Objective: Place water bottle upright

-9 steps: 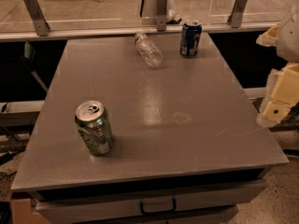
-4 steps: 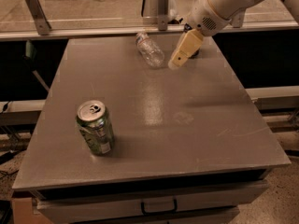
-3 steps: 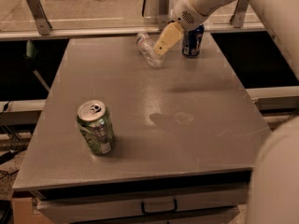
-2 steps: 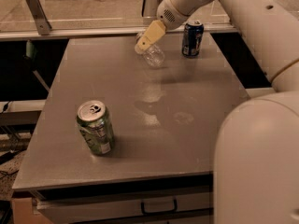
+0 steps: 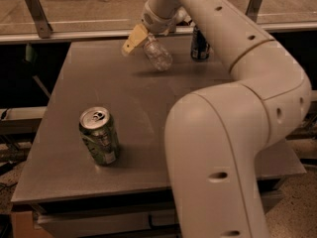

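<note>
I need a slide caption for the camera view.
Gripper beside the water bottle, not yet upright, at the far edge of the table; green can in front.

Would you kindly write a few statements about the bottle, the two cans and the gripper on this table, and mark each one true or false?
1. The green soda can stands upright near the front left of the table. True.
2. The water bottle stands upright on its base. False: it is tilted, cap end up toward the gripper.
3. The gripper is over the far side of the table, right at the water bottle. True.
4. The dark blue can lies on its side next to the green soda can. False: it stands upright at the far edge, to the right of the bottle and partly hidden behind the arm.
</note>
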`<control>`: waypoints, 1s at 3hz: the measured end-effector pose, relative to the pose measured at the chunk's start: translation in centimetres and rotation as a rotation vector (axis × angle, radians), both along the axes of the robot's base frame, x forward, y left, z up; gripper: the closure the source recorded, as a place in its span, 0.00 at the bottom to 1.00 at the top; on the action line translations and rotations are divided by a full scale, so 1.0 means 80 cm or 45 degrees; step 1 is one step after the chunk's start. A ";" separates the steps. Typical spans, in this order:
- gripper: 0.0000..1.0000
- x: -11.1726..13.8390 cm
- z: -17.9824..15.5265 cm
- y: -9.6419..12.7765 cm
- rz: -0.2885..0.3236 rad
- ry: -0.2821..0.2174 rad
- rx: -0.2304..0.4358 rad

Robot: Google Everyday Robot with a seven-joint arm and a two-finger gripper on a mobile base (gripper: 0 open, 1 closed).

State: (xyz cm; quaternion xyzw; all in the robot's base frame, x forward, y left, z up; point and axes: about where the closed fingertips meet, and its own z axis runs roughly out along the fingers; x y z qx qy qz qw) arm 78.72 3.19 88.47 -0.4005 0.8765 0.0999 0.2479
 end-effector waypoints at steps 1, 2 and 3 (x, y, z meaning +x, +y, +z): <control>0.00 0.011 -0.021 0.015 -0.080 0.057 -0.098; 0.16 0.022 -0.041 0.011 -0.140 0.089 -0.194; 0.39 0.030 -0.045 0.001 -0.164 0.084 -0.228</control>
